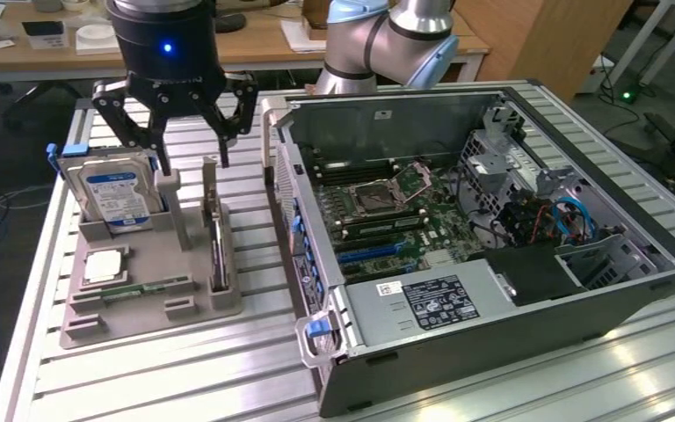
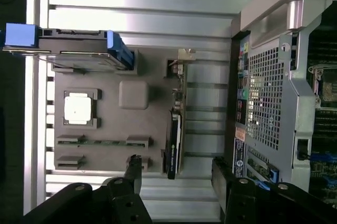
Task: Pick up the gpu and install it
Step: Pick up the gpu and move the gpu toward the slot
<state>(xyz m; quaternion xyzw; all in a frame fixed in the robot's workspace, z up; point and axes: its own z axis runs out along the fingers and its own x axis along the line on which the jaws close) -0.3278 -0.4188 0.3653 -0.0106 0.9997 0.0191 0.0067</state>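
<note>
**GPU in its slot, pincer wide above it**

- The gpu (image 1: 215, 242) stands on its long edge in a slot of the grey holder (image 1: 138, 312), on the side nearest the computer case (image 1: 490, 338).
- It is a thin, dark card. On the wrist view I read it edge-on, with a black cooler on one face and a silver end bracket (image 2: 184, 54) at the far end from the pincer.
- The pincer (image 1: 193, 151) hangs over the holder with its jaws spread wide and nothing between them. One finger is to each side of the card's line, and neither touches it as far as I can tell.
- Progress, as I judge it: early. The card is not yet gripped or lifted, and nothing is seated in the case. Pick-up and install are both open.
- The holder is matt grey, moulded with pockets and blocky ribs. It also carries:
  - a silver hard drive (image 1: 115, 193), upright, with a blue-white label and blue side rails
  - a square processor chip (image 1: 105, 264) with a pale metal lid, lying flat
  - a narrow green memory stick (image 1: 144, 288), standing on its long edge beside the chip
- The case lies on its side with the panel off. It has dark sheet-metal walls and a perforated rear grille.
- Inside it I see a green motherboard (image 1: 396, 220) with a bare socket, and a grey power supply (image 1: 431, 303) with a black label.
- The counter (image 1: 197, 374) is ribbed aluminium profile, bright and reflective.
</note>
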